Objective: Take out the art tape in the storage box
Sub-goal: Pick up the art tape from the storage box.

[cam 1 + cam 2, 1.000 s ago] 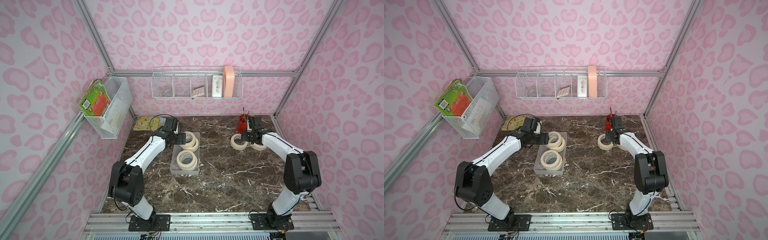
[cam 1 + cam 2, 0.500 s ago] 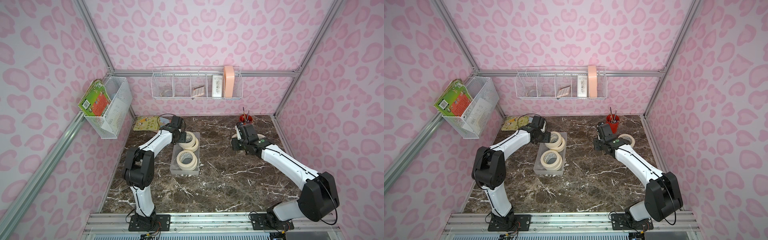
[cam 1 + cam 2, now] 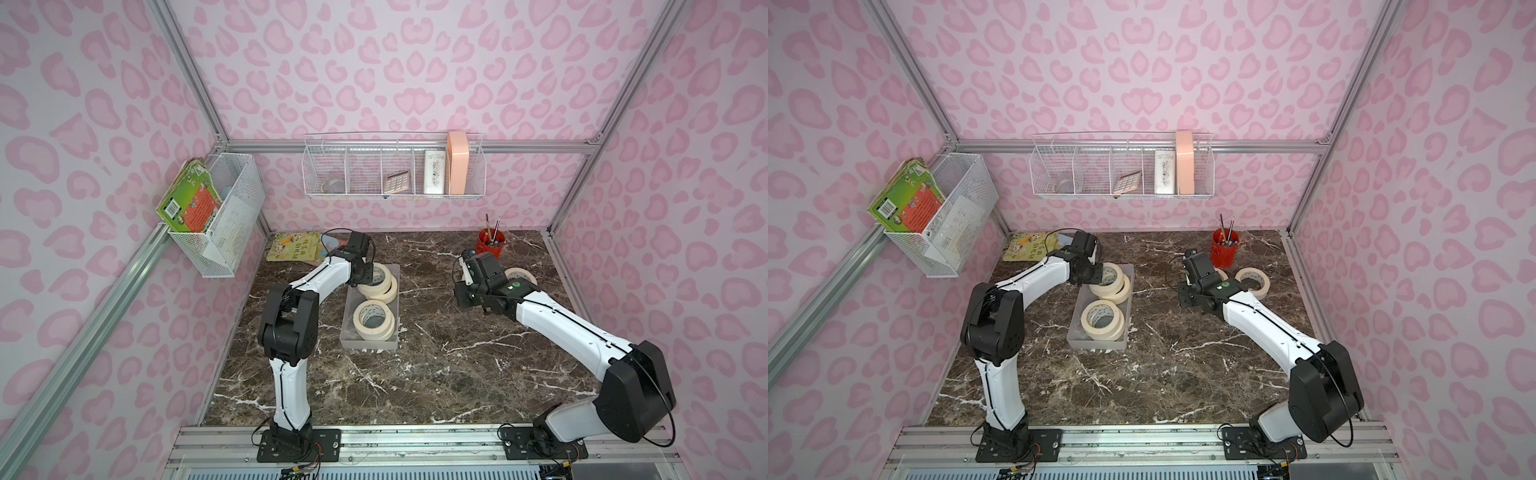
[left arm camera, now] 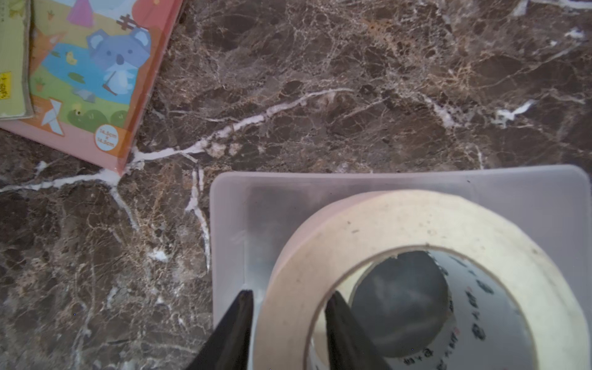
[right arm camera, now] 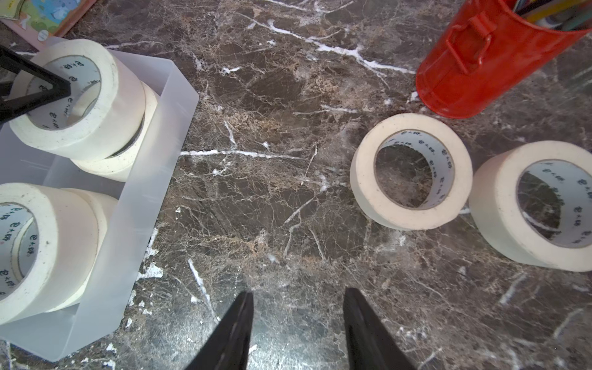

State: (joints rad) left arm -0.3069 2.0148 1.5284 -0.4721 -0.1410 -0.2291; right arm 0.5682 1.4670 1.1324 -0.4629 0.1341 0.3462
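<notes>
Art tape (image 3: 374,333): 6 rolls counted in total. 1 storage box (image 3: 368,346) is seen on tabletop (image 3: 415,374), w/ 4 rolls inside as 2 stacks of 2; near stack untouched. R end effector (image 5: 298,296) is held open over bare tabletop, nothing btwn fingers. Far stack: wall of top roll is pinched by L end effector (image 4: 288,299), 1 finger in core, 1 outside. Further back, 2 rolls are laid flat on tabletop, just beside each other, near 1 red cup (image 3: 490,248). 2 booklets (image 3: 295,246) are noted at far-L corner.
</notes>
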